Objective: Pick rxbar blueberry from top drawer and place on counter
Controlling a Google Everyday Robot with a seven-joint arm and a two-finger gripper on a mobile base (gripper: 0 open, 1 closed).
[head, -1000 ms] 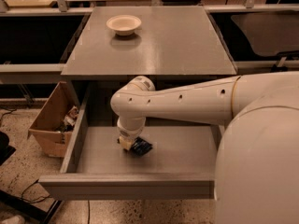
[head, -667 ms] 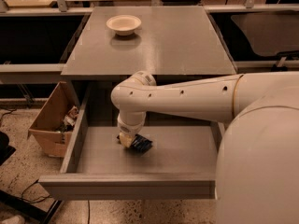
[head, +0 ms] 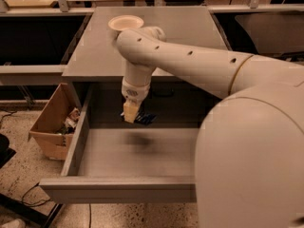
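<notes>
The tan fingers (head: pixel 128 113) of the gripper (head: pixel 134 118) are closed on a small flat snack bar (head: pixel 147 119) in a dark navy wrapper. The snack bar sticks out to the right of the fingers, roughly level, and only its dark end shows clearly. The gripper points straight down and hangs over the back part of the wide shallow grey drawer (head: pixel 118 190), near its middle. It holds the snack bar clear of the plain grey drawer floor. A soft dark shadow (head: pixel 137 139) lies on that floor just in front of and below the snack bar.

Above the gripper, the white wrist rises to a rounded elbow. From there the thick cream-white arm (head: pixel 190 63) runs down to the right into the large robot body that fills the lower right corner. The elbow sits in front of the near edge of the flat matte grey table (head: pixel 185 27) that tops the cabinet.

The drawer is pulled well out from under the table, its front panel closest to the camera. On the table, towards its far left, stands a cream round bowl (head: pixel 125 22), partly overlapped by the elbow. To the left of the drawer, on the speckled ground, sits an open brown cardboard box (head: pixel 50 127) with some small items inside.
</notes>
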